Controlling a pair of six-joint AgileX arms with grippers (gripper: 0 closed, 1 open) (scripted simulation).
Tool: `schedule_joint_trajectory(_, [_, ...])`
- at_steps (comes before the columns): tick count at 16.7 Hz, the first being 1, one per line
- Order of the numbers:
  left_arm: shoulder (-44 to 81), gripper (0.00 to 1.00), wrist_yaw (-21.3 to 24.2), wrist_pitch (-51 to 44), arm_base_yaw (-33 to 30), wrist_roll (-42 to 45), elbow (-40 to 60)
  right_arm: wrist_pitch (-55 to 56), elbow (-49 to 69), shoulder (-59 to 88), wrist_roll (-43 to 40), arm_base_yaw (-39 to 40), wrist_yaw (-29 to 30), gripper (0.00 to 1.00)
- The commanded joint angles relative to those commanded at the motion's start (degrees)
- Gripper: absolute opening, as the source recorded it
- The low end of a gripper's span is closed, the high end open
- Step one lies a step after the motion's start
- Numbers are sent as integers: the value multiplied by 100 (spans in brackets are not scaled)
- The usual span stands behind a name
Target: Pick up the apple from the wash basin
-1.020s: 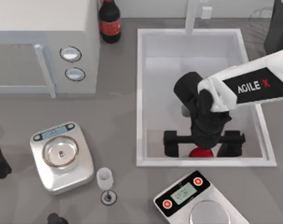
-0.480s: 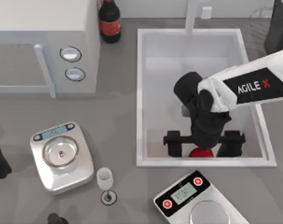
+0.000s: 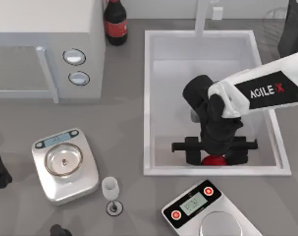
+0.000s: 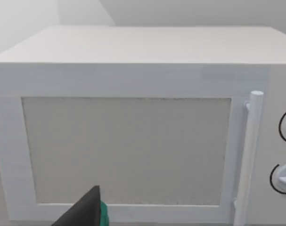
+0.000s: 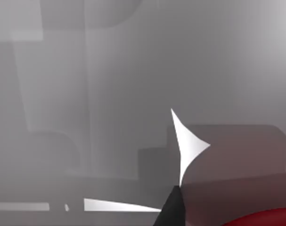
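Low in the frame's right half, one glossy red apple (image 3: pixel 213 160) lies against the near wall of the single deep white rectangular wash basin (image 3: pixel 148 103). Right gripper (image 3: pixel 215 151) straddles it, jaws drawn close, contact unclear. Left arm sits parked at the left edge.

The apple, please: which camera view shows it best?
The top view: the apple sits red in the wash basin, between the right hand's fingers. The right wrist view catches a red edge; the left wrist view faces the microwave.

Red apple (image 3: pixel 213 160), white wash basin (image 3: pixel 148 98)
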Motion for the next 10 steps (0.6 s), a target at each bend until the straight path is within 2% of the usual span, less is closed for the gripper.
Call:
schedule_joint_trajectory(5, [0,100,0,0,0,0,0,0,0,0,0,0,0,0])
schedule_joint_trajectory(6, [0,100,0,0,0,0,0,-258,97,-420,-69,-9,147,0])
schedule_joint_trajectory(10, [0,100,0,0,0,0,0,-663,470,-497,-61,0,146,0])
